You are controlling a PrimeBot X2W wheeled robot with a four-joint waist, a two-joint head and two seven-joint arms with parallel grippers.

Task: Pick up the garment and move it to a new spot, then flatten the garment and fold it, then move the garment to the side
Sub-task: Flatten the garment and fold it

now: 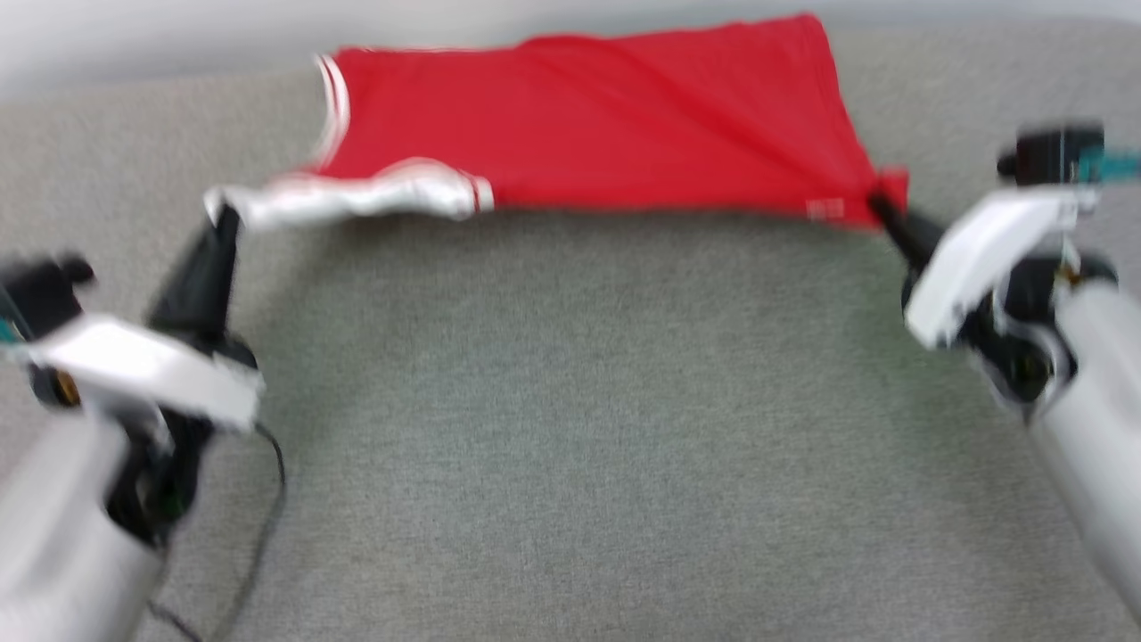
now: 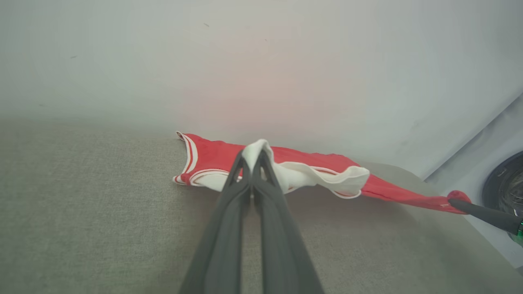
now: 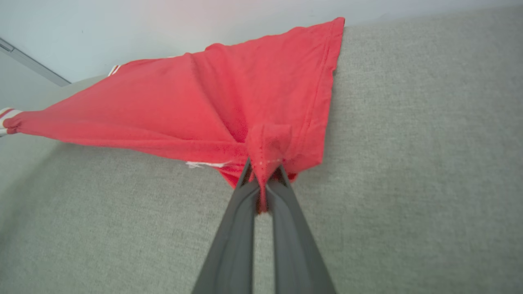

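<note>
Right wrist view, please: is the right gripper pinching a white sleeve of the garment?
No, the right gripper is shut on a red corner of the garment, by its hem.

In front of me a grey woven surface (image 1: pixel 570 428) runs back to a pale wall (image 2: pixel 261 61) (faintly pink in places), with a dark round object (image 2: pixel 506 183) off the surface's edge.

No legible text on garment (image 1: pixel 606 125)
</note>
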